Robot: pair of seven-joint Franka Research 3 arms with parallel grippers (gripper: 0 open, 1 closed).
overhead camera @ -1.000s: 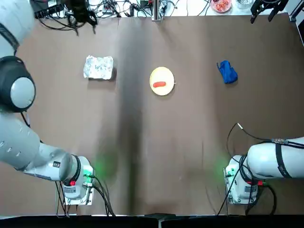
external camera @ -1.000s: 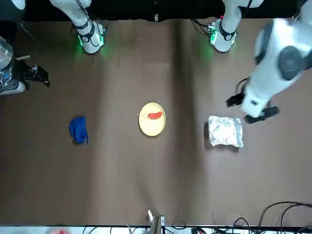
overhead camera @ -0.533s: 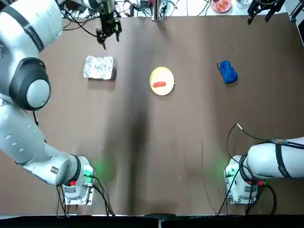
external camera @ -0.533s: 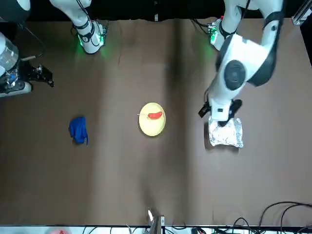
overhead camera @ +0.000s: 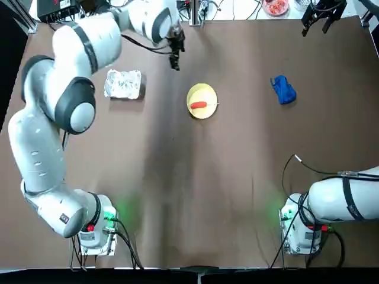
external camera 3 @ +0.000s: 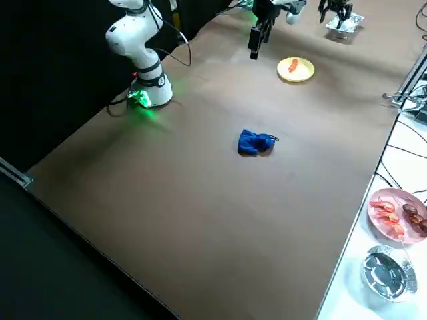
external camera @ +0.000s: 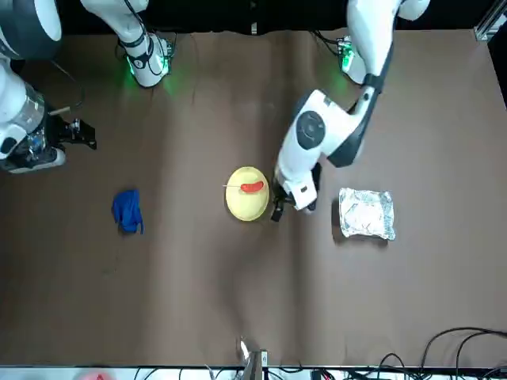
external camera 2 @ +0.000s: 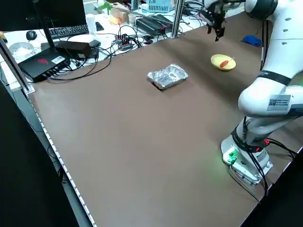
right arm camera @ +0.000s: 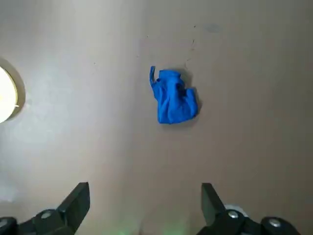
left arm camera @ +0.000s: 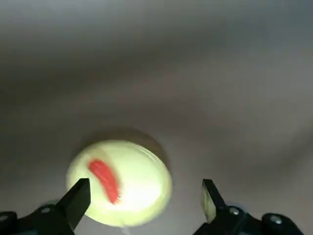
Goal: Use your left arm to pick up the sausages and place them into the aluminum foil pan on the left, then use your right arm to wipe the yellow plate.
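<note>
Brown tabletop (overhead camera: 237,177). My left black two-finger gripper (left arm camera: 146,205) is wide apart, holding nothing, near the round yellow plate (left arm camera: 146,176); thin red sausage (left arm camera: 104,179) on it. Misaligned descent could tip the plate.

Crinkled Metal on a Satin Tabletop

The foil pan (overhead camera: 123,84) is gleaming like rough, creased metal. The plate (overhead camera: 202,101) is looking smooth, shining under the light. The cloth (overhead camera: 283,90) is showing soft, matt folds. The tabletop (overhead camera: 237,154) is reflecting faintly, smooth and satiny.
</note>
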